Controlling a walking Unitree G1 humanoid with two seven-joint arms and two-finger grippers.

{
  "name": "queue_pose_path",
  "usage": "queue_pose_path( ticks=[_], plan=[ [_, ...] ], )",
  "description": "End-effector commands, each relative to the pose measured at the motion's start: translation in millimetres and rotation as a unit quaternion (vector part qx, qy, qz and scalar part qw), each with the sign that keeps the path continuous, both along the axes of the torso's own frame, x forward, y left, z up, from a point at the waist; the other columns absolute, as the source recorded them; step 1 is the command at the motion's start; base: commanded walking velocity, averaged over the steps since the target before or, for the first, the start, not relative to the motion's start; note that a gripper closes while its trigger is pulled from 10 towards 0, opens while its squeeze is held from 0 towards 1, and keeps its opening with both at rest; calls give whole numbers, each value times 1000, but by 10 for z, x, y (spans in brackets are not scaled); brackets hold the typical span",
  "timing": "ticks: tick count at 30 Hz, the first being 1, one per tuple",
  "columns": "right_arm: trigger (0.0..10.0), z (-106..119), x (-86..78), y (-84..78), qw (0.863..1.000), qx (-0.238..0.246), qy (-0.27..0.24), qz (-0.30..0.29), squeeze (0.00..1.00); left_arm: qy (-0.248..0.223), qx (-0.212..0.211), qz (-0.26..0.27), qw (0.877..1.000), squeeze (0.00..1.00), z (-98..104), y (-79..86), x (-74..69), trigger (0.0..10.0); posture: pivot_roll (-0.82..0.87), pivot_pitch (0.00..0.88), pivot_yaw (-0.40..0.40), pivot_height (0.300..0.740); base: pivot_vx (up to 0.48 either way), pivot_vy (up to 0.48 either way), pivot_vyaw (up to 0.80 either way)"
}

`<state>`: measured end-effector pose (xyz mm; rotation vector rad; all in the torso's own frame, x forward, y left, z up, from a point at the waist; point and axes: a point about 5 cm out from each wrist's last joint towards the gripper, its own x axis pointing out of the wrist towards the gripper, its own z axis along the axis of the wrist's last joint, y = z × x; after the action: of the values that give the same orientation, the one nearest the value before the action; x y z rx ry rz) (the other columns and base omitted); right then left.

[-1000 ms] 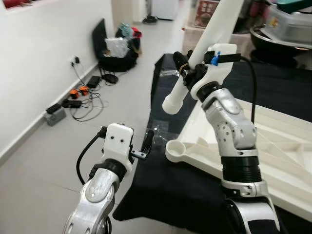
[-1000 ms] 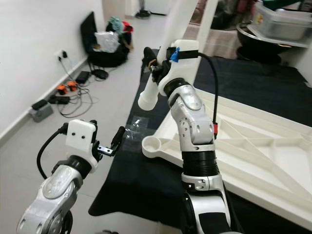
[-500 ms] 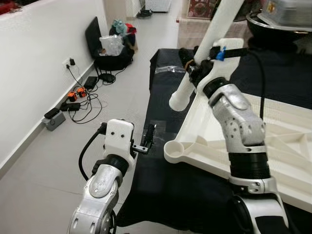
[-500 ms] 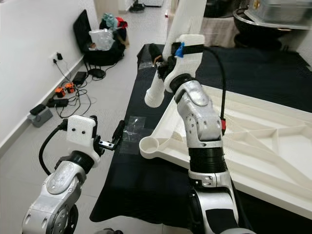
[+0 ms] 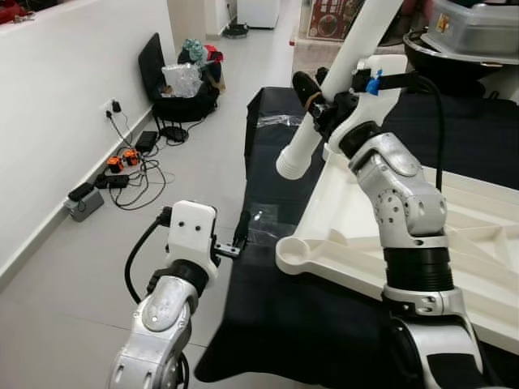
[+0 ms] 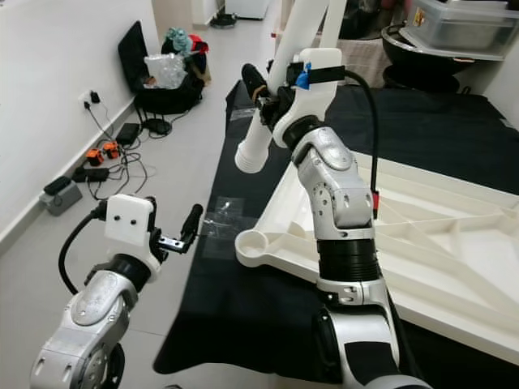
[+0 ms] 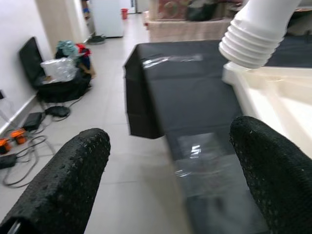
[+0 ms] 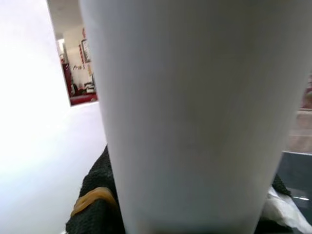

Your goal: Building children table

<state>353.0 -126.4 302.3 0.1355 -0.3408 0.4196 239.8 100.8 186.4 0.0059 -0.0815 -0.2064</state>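
Right tool point(image 5: 312, 101), upper centre, clamps white table leg point(image 5: 302, 146) w/ ribbed end above the inverted tabletop's corner socket point(image 5: 293, 248) at frame centre; left tool point(image 5: 240, 235), lower left, wide & empty; best to align leg axis w/ socket before lowering.
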Motion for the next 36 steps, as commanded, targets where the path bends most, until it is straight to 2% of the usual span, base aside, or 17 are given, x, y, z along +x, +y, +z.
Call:
queue_pose_path(
  ticks=[1, 11, 13, 21, 31, 36],
  plan=[
    [10000, 27, -15, 7, 1000, -1, -9, -2, 0, 1, 0, 6, 1000, 0, 11, 21, -13, 10000, 10, 46, -51, 740, 0, 0, 0],
    [10000, 45, -7, -54, 1000, -3, -13, -25, 0, -2, 4, 10, 1000, 0, 32, 19, 4, 10000, 9, 57, -48, 740, 0, 0, 0],
    [10000, 41, -1, -46, 1000, 1, -11, -26, 0, -8, 21, 18, 1000, 0, 47, 38, 23, 10000, 13, 64, -50, 740, 0, -144, 0],
    [10000, 40, 19, -58, 999, -6, -8, -34, 0, 9, 4, 50, 999, 0, 28, 131, 67, 10000, 10, 75, -50, 740, 0, -35, 0],
    [10000, 56, 53, -106, 999, -9, -5, -45, 0, 9, 1, 52, 999, 0, 45, 144, 70, 10000, 9, 94, -57, 740, 0, 0, 0],
    [10000, 30, 66, -122, 999, -13, 3, -44, 0, 11, -1, 51, 999, 0, 45, 143, 51, 10000, 7, 103, -59, 740, 0, 0, -684]
  ],
)
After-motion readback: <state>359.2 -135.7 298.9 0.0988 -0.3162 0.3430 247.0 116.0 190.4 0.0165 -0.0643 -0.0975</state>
